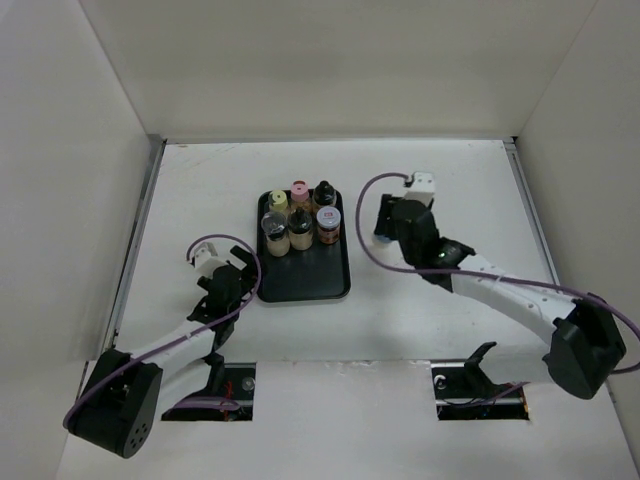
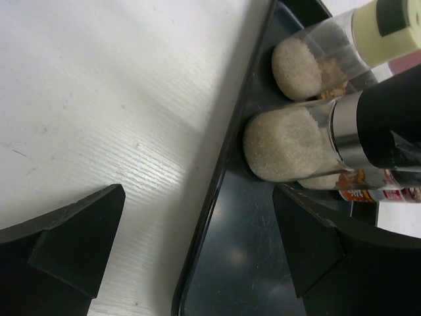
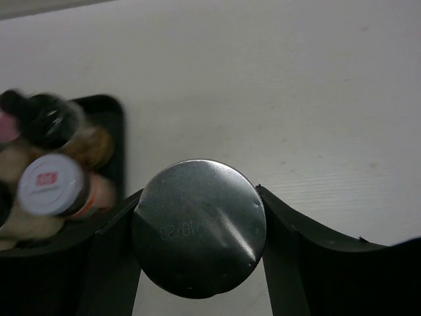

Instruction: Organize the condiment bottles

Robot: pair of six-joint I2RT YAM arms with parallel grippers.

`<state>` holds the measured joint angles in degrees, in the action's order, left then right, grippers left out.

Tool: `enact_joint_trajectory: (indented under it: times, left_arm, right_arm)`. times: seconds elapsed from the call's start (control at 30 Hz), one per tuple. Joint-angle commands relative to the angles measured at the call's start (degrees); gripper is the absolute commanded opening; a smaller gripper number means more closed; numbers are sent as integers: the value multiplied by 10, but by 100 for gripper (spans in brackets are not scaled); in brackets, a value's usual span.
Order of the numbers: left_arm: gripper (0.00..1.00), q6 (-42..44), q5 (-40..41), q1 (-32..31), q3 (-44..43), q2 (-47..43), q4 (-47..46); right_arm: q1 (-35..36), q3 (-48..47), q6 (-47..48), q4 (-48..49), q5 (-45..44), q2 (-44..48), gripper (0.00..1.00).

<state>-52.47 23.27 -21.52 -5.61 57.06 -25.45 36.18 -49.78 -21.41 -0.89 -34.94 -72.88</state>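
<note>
Several condiment bottles stand in the back half of a flat black tray: yellow cap, pink cap, black cap, grey cap, black-topped jar, white red-marked cap. My right gripper is shut on a silver-capped jar, held just right of the tray; its body is hidden. My left gripper is open and empty, straddling the tray's left rim near two tan-filled jars.
White walls close in the table on the left, back and right. Two rectangular cutouts sit at the near edge by the arm bases. The front half of the tray holds nothing. A purple cable loops off the right wrist.
</note>
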Motion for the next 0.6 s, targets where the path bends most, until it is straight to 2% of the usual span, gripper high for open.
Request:
enact_joint_trajectory:
  times: [0.0, 0.1, 0.23, 0.37, 0.57]
  left_arm:
    - [100, 12, 3, 7, -7, -22, -11]
    - [100, 15, 4, 11, -6, -28, -5]
    - [100, 15, 1, 20, -8, -35, 6]
    - [100, 11, -5, 35, -10, -46, 30]
    - [100, 11, -6, 49, -12, -57, 53]
  right_arm:
    - [86, -35, -13, 47, -17, -15, 58]
    - [173, -85, 6, 65, -19, -72, 59]
    - [234, -154, 43, 106, -12, -162, 59]
    - [263, -230, 73, 109, -7, -247, 60]
    - [280, -264, 66, 106, -6, -316, 62]
